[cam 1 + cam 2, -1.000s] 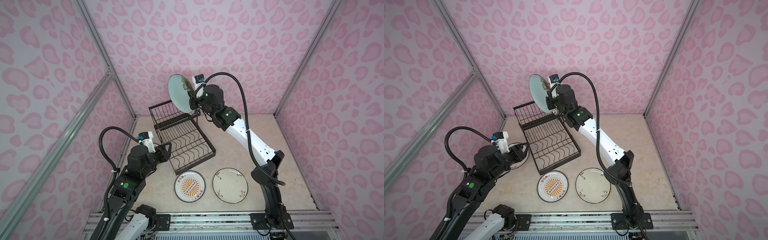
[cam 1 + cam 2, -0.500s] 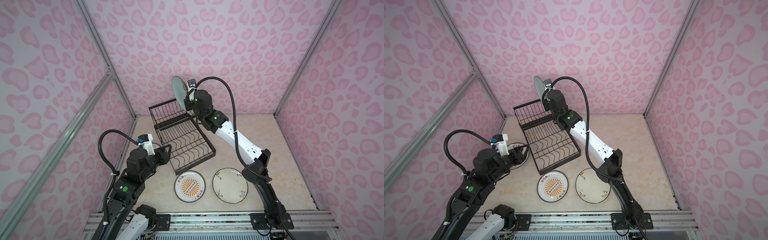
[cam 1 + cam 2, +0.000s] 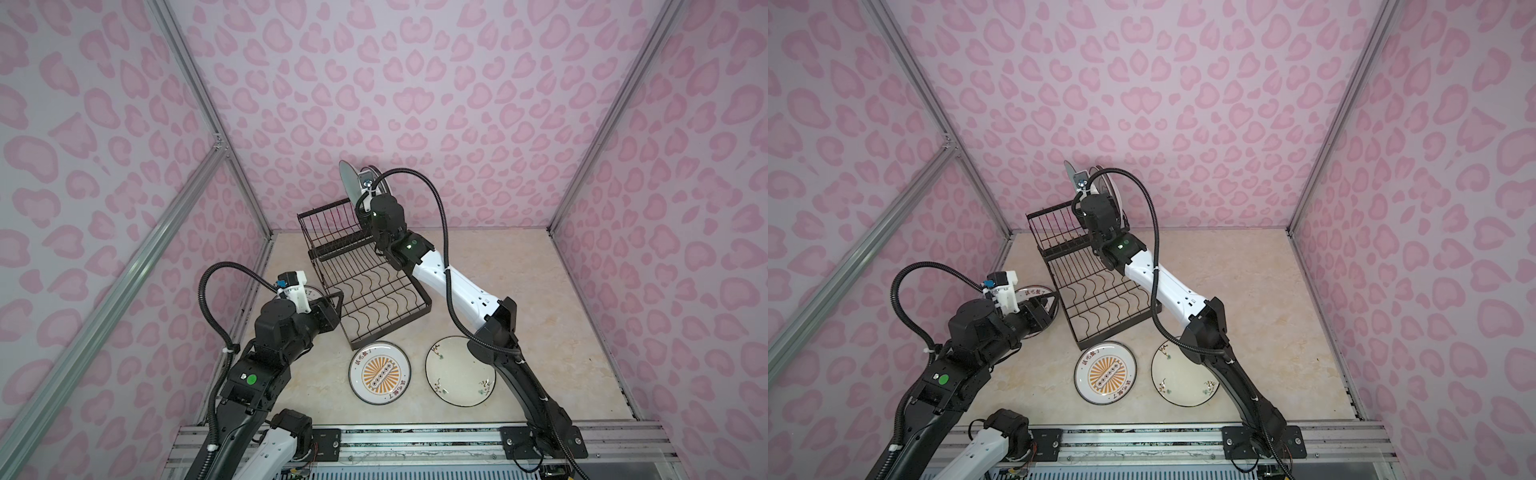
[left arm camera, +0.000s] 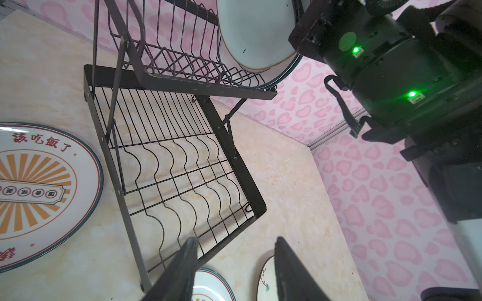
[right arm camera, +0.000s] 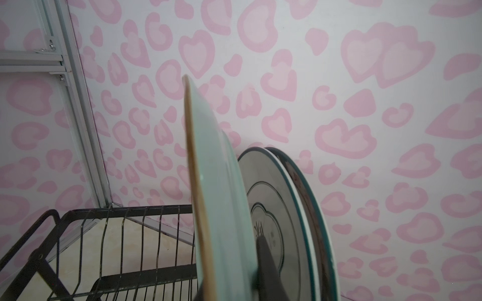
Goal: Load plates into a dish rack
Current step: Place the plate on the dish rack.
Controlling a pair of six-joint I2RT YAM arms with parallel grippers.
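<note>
While the right gripper (image 5: pixel 229 271) is clamped on the lower part of the pale blue-green plate (image 5: pixel 216 187), holding it on edge and nearly upright over the raised tier of the dish rack (image 4: pixel 249 179), only 1 of its dark fingers (image 5: pixel 264 258) shows in the right wrist view, pressed against the plate's face. Whether the plate's bottom edge sits in a slot I cannot tell.

Just beside the held plate, at the right end of that tier, 2 plates stand on edge: the quatrefoil plate (image 5: pixel 271 208) nearest and the navy-rimmed plate (image 5: pixel 307 206) close behind it.

The left gripper (image 4: pixel 234 271) is held high above the table by the left side of the rack, its 2 fingers (image 4: pixel 182 271) moderately apart, gripping and touching nothing. In both top views it hovers over part of the left sunburst plate (image 4: pixel 39 187), which lies flat on the table (image 3: pixel 540 291) just left of the rack.

The front sunburst plate (image 3: pixel 380 372) lies flat near the rack's front corner. The cream floral plate (image 3: pixel 459 370) lies flat just to its right, not touching it, partly under the right arm.

Counted: 6 plates, with 1 held, 2 racked and 3 on the table; 2 of the 6 are sunburst; 1 rack with 2 levels.
</note>
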